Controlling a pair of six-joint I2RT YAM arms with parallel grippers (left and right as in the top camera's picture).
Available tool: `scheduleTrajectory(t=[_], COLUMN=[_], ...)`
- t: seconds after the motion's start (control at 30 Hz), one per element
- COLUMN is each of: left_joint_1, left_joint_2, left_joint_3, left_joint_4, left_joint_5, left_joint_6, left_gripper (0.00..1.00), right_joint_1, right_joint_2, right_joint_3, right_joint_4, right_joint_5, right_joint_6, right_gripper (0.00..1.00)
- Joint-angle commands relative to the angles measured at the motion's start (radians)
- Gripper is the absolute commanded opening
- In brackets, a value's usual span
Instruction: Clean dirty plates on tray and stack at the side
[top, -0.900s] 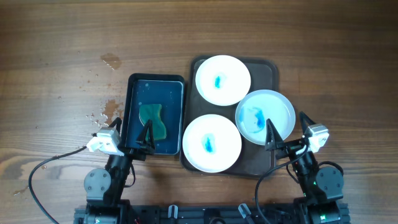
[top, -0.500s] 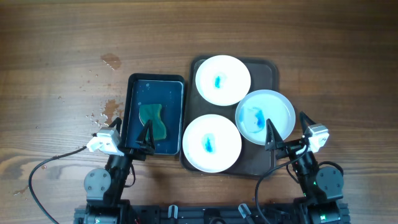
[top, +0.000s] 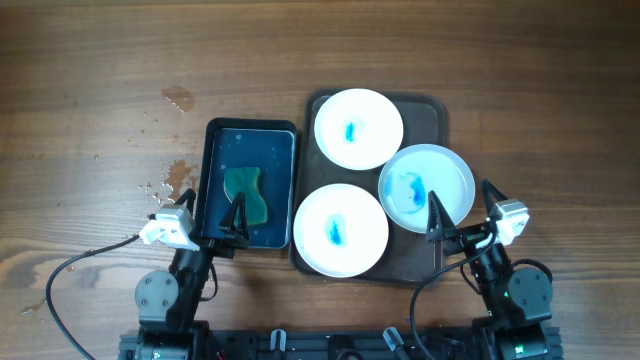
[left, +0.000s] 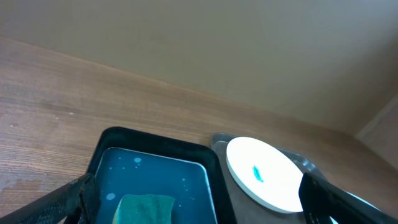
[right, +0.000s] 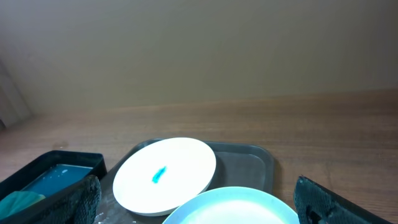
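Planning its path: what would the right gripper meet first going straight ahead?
Likely the plain beige wall beyond the table; the right gripper would pass above the round white plates on the dark brown rectangular tray.

Wooden table (top: 100, 60), plain beige wall (right: 186, 50)

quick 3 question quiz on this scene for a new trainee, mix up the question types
1. How many round white plates lie on the dark brown rectangular tray?
2. The green sponge sits in: A the tray, B the dark blue rectangular basin, C a plate.
3. True or false: the left gripper is holding the sponge.

Key: 1 three; 2 B; 3 false, it is open and holds nothing.
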Motion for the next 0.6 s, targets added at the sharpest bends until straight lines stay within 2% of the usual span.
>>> scheduleTrajectory(t=[0.0,0.4,0.57], left_joint_1=[-0.004,-0.004,-0.004], left_joint_2=[-0.005,-0.005,-0.005], left_joint_3=[-0.006,-0.006,-0.006], left_joint_4=[-0.001,0.009,0.011], left_joint_5=[-0.006,-0.005,0.098], left_joint_6=[0.017,0.016,0.016], left_gripper=[1.00,1.00,1.00], right_joint_1=[0.001,0.001,0.002], right_joint_2=[-0.003,-0.003,-0.003], right_joint_3=[-0.001,-0.001,-0.001], right_joint_4=[0.003,0.017,0.005], right_joint_5=[0.014,0.024,0.004], right_joint_6=[0.001,0.001,0.015], right_gripper=[1.00,1.00,1.00])
